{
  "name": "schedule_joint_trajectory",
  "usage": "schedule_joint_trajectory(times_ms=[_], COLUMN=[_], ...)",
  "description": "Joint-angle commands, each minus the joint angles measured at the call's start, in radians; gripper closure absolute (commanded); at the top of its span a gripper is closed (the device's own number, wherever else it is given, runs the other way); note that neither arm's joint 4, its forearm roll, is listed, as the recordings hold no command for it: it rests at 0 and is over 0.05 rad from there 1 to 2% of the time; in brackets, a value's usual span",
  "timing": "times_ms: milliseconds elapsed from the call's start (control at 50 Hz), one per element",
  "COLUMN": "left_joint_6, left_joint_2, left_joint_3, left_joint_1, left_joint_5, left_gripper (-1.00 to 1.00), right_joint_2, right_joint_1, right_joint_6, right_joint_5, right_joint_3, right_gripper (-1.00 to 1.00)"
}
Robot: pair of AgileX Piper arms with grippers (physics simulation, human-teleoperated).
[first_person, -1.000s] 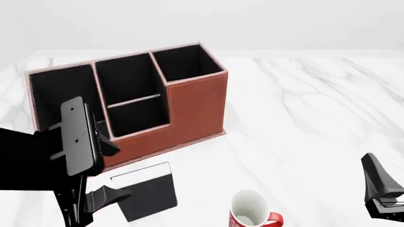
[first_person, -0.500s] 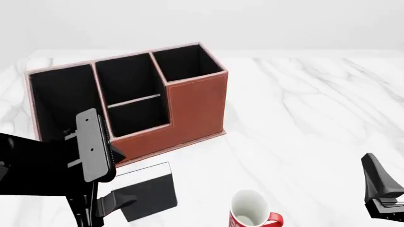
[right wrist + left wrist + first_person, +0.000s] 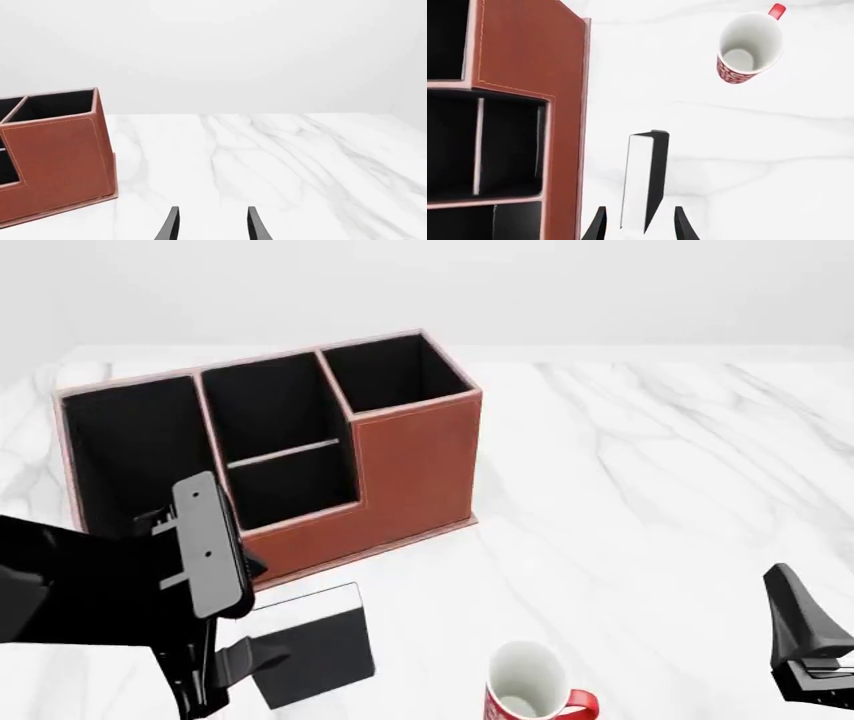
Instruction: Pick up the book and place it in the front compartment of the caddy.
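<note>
The black book stands on edge on the marble table in front of the reddish-brown caddy. In the left wrist view its white page edges and black cover sit between my left gripper's open fingers, which do not touch it. In the front view the left gripper is at the book's left end. The front compartment is the low middle pocket; it also shows in the left wrist view. My right gripper is open and empty, low at the right.
A red-and-white mug stands right of the book; it also shows in the left wrist view. The caddy's tall right pocket and wide left pocket flank the middle ones. The left arm hides the caddy's front left corner.
My left arm has moved right and a little down toward the book. The book, mug, caddy and right arm have not moved.
</note>
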Motion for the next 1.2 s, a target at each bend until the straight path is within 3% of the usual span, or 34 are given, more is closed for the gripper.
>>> schedule_joint_trajectory(times_ms=[20,720,1200], left_joint_6=[0.012,0.019,-0.027], left_joint_2=[0.012,0.092,0.137], left_joint_3=[0.006,0.076,0.119], left_joint_1=[0.018,0.047,0.018], left_joint_5=[-0.024,-0.159,-0.239], left_gripper=[-1.00,-1.00,-1.00], right_joint_2=[0.000,0.000,0.000], right_joint_1=[0.001,0.001,0.001], right_joint_6=[0.000,-0.001,-0.001], right_joint_5=[0.000,0.000,0.000], right_joint_3=[0.000,0.000,0.000], right_gripper=[-1.00,-1.00,-1.00])
